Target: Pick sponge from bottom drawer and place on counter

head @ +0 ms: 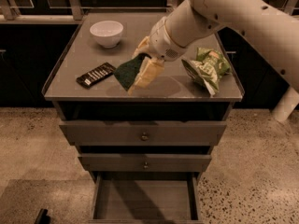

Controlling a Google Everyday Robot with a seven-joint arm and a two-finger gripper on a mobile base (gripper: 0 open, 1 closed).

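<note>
My gripper (138,74) hangs over the front middle of the counter (84,55), shut on the sponge (126,72). The sponge's dark green face points left, and its yellow foam is mostly hidden behind the pale fingers (148,73). It is held a little above the counter top, with a shadow under it. The bottom drawer (145,199) stands pulled open at the foot of the cabinet, and its grey floor shows nothing in it.
A white bowl (106,33) sits at the back left of the counter. A black candy-bar wrapper (96,74) lies left of the sponge. A light green snack bag (207,68) lies at the right. The two upper drawers (145,133) are shut.
</note>
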